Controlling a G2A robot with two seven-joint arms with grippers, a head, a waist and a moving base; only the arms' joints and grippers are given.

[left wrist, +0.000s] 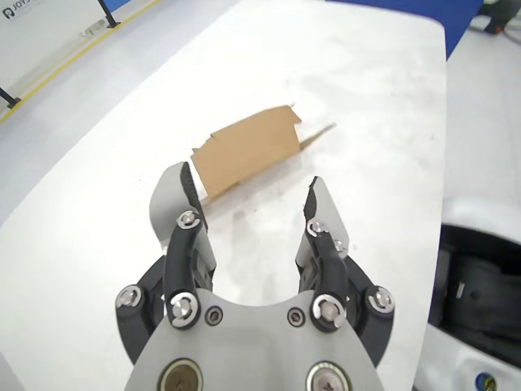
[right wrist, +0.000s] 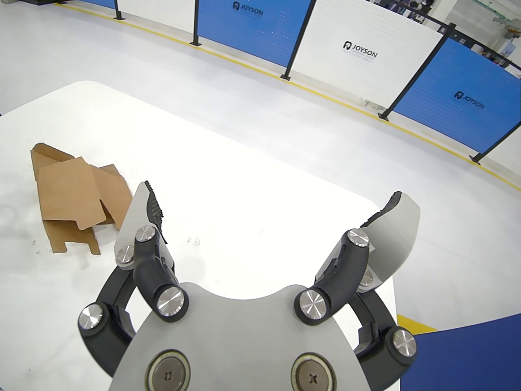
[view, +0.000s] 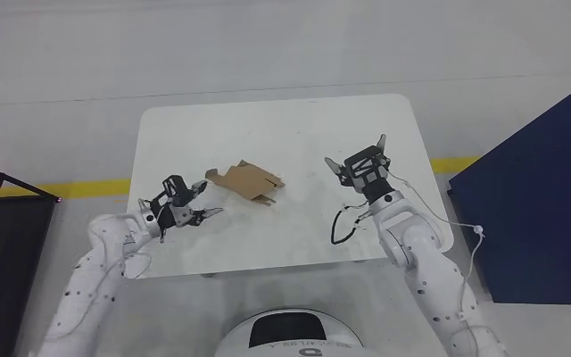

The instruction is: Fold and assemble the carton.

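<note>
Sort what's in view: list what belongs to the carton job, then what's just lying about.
For the job:
carton, lying on the table
left gripper, open, close beside it
right gripper, open, farther off

Not part of it:
blue panel beside the table
yellow floor line
barrier panels behind

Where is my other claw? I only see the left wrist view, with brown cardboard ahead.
Observer: The right gripper hovers over the table on the robot's right, apart from the carton.
Operator: Is it open?
Observer: Yes, its jaws stand wide apart, holding nothing.
Operator: Which claw is closer to the carton?
Observer: The left gripper; the carton lies between both, nearer the left.
</note>
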